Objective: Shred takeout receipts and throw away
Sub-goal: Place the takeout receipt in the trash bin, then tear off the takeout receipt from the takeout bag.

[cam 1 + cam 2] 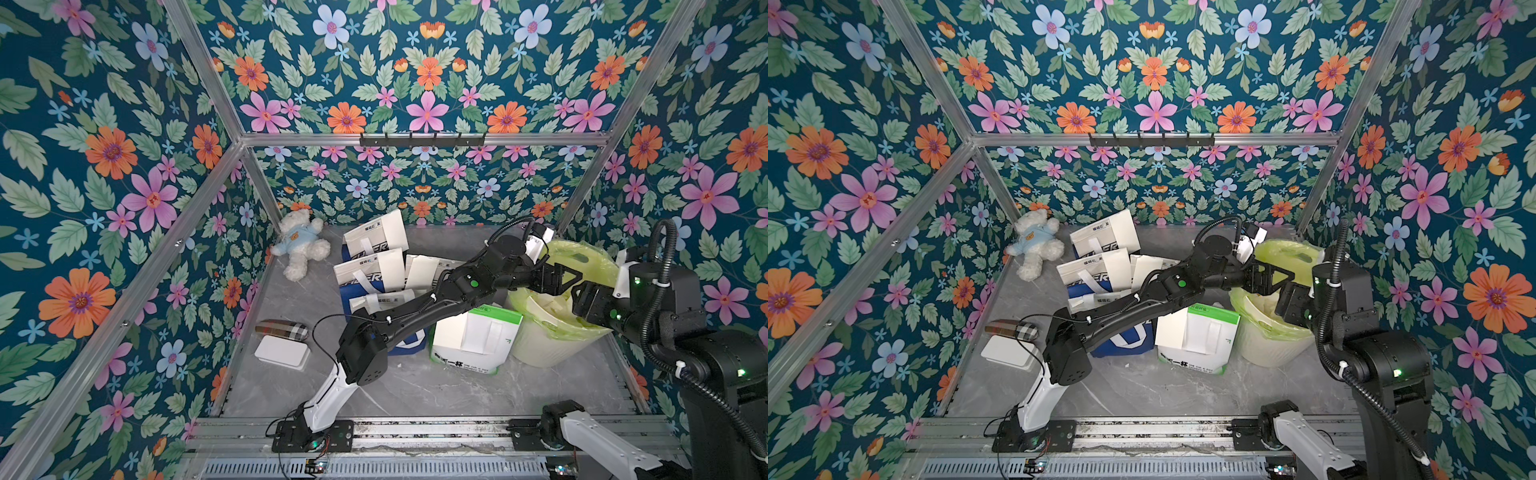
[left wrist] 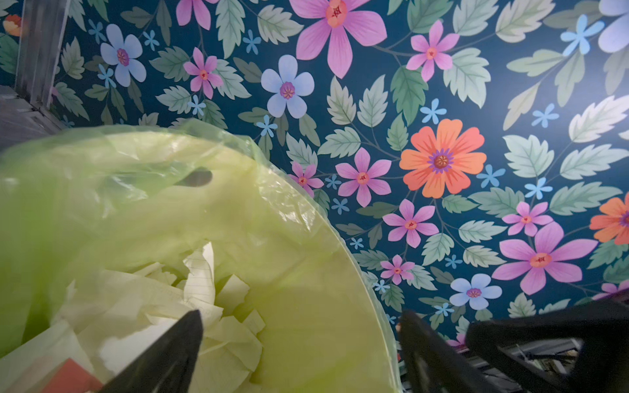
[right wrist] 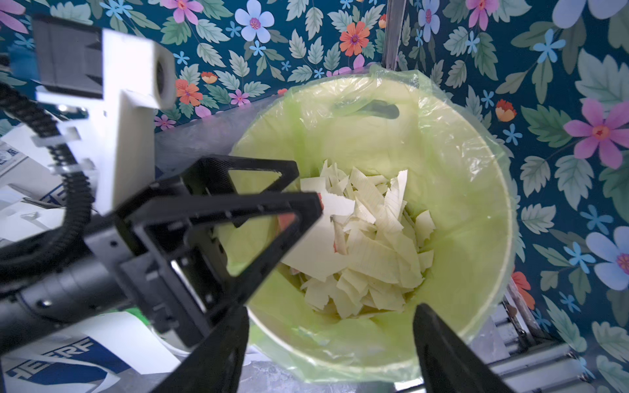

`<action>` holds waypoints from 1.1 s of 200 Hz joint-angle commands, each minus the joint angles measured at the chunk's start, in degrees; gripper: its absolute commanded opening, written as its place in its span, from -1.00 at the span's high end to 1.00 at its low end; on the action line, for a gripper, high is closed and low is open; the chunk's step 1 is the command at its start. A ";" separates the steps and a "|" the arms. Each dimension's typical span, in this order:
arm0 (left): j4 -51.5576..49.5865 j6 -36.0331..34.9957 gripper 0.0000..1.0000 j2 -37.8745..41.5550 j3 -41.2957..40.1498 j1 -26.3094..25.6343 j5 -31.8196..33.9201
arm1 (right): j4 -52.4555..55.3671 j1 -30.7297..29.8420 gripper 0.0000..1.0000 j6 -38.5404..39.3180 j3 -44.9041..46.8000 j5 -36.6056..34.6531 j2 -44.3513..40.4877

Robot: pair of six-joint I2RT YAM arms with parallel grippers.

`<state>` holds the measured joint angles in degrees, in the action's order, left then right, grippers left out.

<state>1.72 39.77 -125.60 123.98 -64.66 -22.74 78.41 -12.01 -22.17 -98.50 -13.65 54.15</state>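
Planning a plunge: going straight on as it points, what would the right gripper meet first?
Most likely the torn receipt scraps piled in the lined bin; depth is unclear.

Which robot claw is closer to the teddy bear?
Left. The left gripper hangs over the bin on the side facing the teddy bear. The right gripper hangs over the bin's opposite side, farther from the bear.
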 commanded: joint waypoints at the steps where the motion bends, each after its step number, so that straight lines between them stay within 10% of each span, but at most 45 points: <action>1: -1.83 -6.09 -0.99 1.35 0.12 -0.40 3.72 | -2.23 -0.05 -0.49 -1.16 0.24 3.29 -0.62; 84: 12.64 -33.07 -0.99 22.30 -18.27 -2.16 21.59 | -13.19 -0.05 -0.48 4.89 4.63 21.45 -8.52; 141: -11.28 -57.96 -0.74 36.52 -25.73 -2.14 13.60 | -7.45 -0.07 -0.43 6.78 2.40 43.62 -3.14; 163: -21.62 -59.69 -0.50 41.30 -29.53 -0.08 15.05 | -7.39 -0.14 -0.38 4.53 5.19 46.31 -2.97; 220: -21.33 -54.62 -0.59 49.09 -44.31 9.32 10.49 | -10.96 -6.67 -0.20 -1.31 11.58 43.19 -2.23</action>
<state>-19.77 -15.84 -77.12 82.46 -57.60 -8.69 69.08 -14.11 -20.75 -87.42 32.67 51.29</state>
